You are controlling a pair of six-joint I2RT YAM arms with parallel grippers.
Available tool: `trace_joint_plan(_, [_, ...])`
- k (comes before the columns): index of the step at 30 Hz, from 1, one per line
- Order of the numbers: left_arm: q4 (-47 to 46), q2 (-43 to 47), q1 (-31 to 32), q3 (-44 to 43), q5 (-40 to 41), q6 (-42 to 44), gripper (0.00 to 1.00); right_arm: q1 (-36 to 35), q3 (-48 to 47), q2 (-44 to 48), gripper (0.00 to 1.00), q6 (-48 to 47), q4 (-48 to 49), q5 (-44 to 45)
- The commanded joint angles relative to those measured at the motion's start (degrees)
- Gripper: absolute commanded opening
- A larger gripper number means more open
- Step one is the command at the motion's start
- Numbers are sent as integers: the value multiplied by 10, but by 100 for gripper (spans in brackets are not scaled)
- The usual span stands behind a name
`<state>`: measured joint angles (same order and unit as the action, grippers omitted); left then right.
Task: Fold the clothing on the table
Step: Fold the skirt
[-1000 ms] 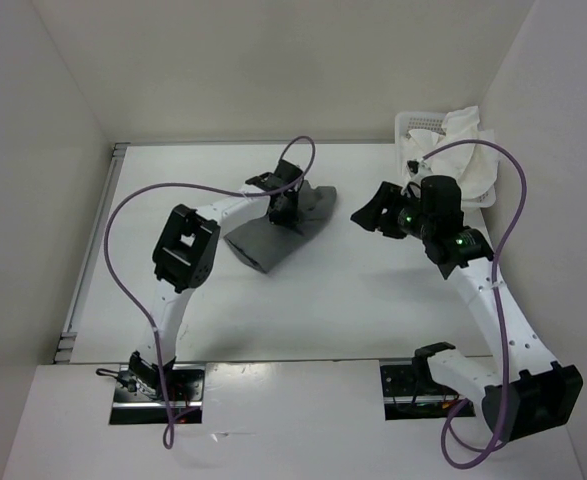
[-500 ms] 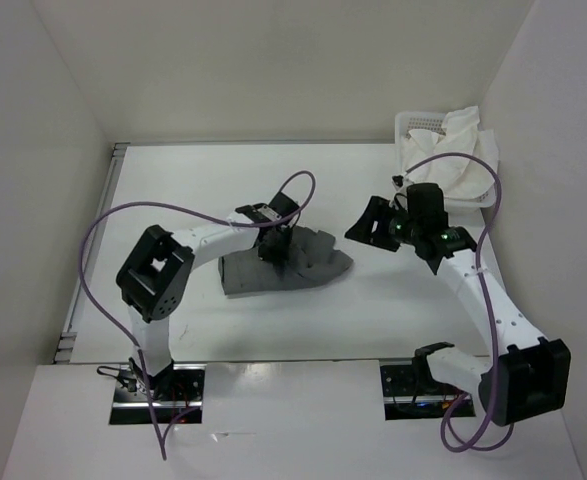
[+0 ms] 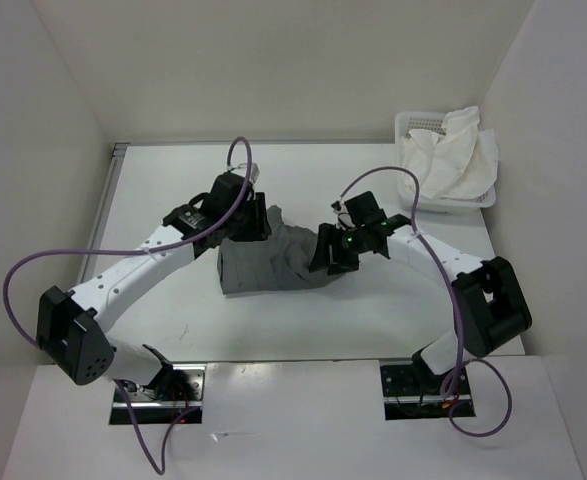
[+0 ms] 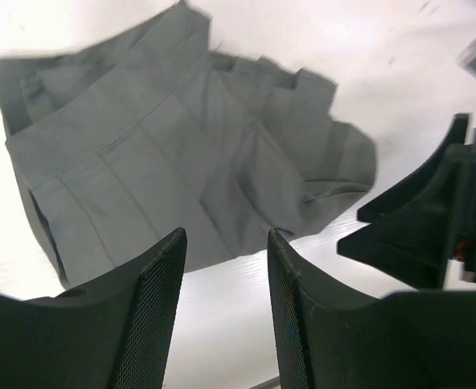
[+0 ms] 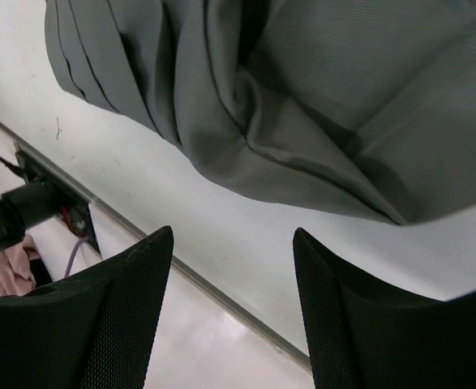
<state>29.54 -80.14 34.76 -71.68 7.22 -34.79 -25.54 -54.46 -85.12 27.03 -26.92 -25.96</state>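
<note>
The clothing (image 3: 278, 263) is a plain dark grey piece, soft and rumpled, lying on the white surface (image 3: 393, 315) just left of the middle of the top view. Long creases run along it, and its layers overlap in steps near one edge. Its long axis runs left to right across that view: the left end is broad and squared off, and the right end narrows to a rounded tip pointing toward frame right. My left jaws hang over its upper left edge, parted, with nothing between them. In my left wrist view the clothing (image 4: 181, 154) fills the upper left and middle of the frame beyond my fingers (image 4: 152, 308). My right jaws stand at the narrow right end, spread wide and empty. In my right wrist view the clothing (image 5: 302, 97) spans the top of the frame, with bare surface below it. A basket (image 3: 413, 125) holding a white cloth (image 3: 453, 160) sits in the upper right of the top view, well apart.
</note>
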Motion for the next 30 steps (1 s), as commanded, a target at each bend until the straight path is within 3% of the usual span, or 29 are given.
trace_joint_plan(1, [-5,-8,-9,28,-1,-17,52,-12,-52,-19,66,-13,29,-8])
trace_joint_plan(6, [-16,-8,-9,46,-12,-17,52,-12,-119,-43,66,-35,16,27])
trace_joint_plan(12, [-16,-8,-9,51,-18,-22,52,-12,-189,-134,66,-57,15,5])
trace_joint_plan(20, [-16,3,-9,62,-12,-22,52,-12,-207,-217,66,-62,41,-8])
trace_joint_plan(30, [-16,-2,-9,67,-12,-27,52,-12,-232,-256,65,-57,56,-51])
